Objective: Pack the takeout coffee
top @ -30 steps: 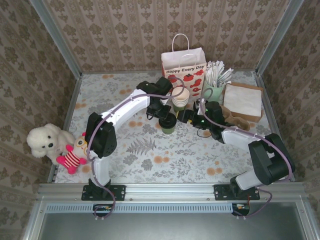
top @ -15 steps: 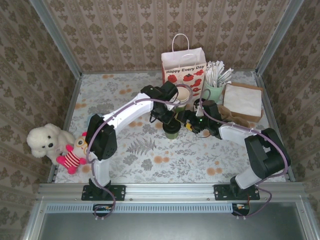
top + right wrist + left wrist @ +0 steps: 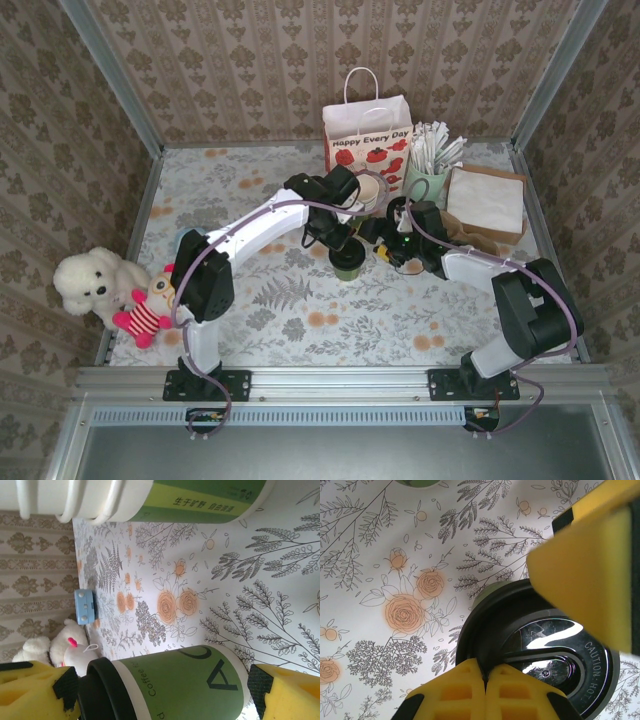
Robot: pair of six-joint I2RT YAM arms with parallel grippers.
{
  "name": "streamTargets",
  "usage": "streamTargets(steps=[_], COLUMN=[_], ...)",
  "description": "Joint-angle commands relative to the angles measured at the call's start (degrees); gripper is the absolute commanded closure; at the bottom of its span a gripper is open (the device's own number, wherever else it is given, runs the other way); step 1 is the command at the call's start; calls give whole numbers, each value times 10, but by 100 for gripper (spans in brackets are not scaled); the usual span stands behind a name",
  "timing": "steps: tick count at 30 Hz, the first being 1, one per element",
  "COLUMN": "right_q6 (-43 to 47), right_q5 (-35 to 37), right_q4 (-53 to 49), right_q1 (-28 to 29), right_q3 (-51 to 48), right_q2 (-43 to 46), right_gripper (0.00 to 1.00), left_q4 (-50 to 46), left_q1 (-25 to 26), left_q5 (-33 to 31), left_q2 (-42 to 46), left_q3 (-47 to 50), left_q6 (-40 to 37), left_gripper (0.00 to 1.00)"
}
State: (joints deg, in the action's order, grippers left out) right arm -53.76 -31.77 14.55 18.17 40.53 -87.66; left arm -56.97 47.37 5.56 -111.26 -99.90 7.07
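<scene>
We see the takeout coffee upright near the table's middle, at 6 o'clock from the paper bag. The left gripper is pinched fully together, empty, over the lid's rim. The right gripper, at the cup's 3 o'clock, gapes wide around it, and we cannot tell whether it touches.

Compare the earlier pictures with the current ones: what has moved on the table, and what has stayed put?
The left gripper, shut, swung right and nearer, over the lid of the takeout coffee. The right gripper, open, dipped slightly. The coffee seems nudged slightly right and nearer. The paper bag, cup stack and plush toys stayed put.
</scene>
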Motion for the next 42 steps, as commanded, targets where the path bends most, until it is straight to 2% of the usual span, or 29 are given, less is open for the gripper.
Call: streamTargets(steps=[1, 9, 14, 17, 22, 28, 35, 42], right_q6=[66, 63, 61, 67, 90, 111, 107, 119], right_q5=[-44, -53, -44, 16, 163, 307, 396, 447], right_q4=[-22, -9, -1, 2, -14, -71, -88, -101], right_q1=[5, 6, 4, 3, -3, -16, -22, -26], right_q3=[4, -17, 6, -2, -30, -47, -62, -67], right_q2=[-13, -59, -23, 27, 117, 182, 220, 244], right_gripper=[9, 9, 6, 0, 0, 0, 0, 0], left_q4=[-4, 32, 0, -21, -16, -21, 2, 22], left_q1=[4, 7, 2, -3, -3, -16, -49, -79], left_q5=[11, 30, -21, -35, -42, -93, -83, -69], left_q2=[-17, -19, -7, 3, 29, 39, 53, 44], left_q3=[22, 58, 38, 22, 28, 36, 42, 37], left_q6=[16, 51, 47, 68, 131, 189, 217, 227], left_gripper=[100, 100, 100, 100, 100, 100, 100, 100])
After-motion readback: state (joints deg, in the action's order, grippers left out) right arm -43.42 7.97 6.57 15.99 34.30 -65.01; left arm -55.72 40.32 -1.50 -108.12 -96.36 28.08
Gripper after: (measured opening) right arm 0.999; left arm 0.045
